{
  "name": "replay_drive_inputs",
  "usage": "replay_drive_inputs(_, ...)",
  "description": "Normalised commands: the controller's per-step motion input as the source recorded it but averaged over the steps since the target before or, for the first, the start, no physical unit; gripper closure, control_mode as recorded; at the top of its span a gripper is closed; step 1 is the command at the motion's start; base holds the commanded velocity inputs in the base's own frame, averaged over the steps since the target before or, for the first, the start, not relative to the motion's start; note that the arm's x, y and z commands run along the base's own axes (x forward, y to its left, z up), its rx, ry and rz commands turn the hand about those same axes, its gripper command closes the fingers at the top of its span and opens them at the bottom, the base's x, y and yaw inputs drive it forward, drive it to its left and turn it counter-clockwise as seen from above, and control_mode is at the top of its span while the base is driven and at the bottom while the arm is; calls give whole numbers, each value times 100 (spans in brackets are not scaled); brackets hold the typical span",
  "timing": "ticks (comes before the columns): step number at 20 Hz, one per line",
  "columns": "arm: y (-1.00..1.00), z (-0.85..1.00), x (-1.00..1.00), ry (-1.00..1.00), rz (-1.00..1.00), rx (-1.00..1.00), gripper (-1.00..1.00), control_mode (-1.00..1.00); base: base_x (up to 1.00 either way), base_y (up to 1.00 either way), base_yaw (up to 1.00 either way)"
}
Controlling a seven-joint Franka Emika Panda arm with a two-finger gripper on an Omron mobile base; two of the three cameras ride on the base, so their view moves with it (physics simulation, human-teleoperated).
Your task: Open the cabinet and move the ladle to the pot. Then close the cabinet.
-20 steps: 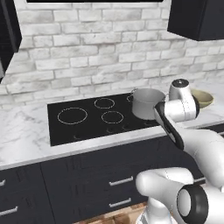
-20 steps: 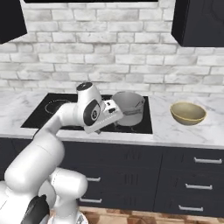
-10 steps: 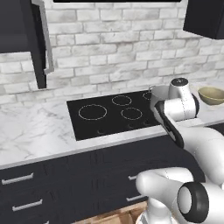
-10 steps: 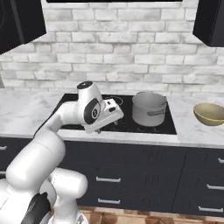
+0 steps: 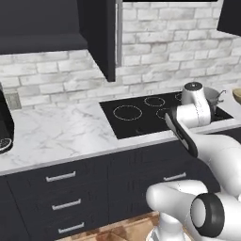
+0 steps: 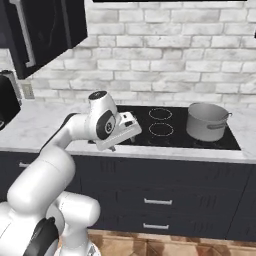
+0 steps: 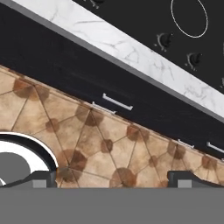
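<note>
Up left of stove: cabinet point(image 6: 42, 30) partly open; pot point(image 6: 206, 122) on burner | step: approach | gripper point(image 7: 111, 179) wide open, empty | next: probably reach handle

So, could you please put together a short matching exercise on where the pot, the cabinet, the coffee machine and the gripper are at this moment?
Things:
1. pot
2. cabinet
3. coffee machine
4. gripper

Places or states:
a. on the wall above the counter, left of the cooktop
b. open, pointing down at the tiled floor
c. on the cooktop's right side
d. at the counter's far left

Pairs: 1-c, 2-a, 3-d, 4-b
</note>
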Motion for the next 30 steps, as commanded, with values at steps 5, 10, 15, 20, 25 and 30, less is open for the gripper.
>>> replay_drive_inputs(5, 0, 0, 0, 0, 0, 0, -100, 100, -31, 66, 0)
replay_drive_inputs(10, 0, 0, 0, 0, 0, 0, -100, 100, -52, 39, 0)
replay_drive_inputs(15, 0, 0, 0, 0, 0, 0, -100, 100, -61, 34, 0)
replay_drive_inputs(20, 0, 0, 0, 0, 0, 0, -100, 100, -29, 70, 0)
replay_drive_inputs(25, 0, 0, 0, 0, 0, 0, -100, 100, -16, 78, 0)
replay_drive_inputs(30, 0, 0, 0, 0, 0, 0, -100, 100, 0, 70, 0)
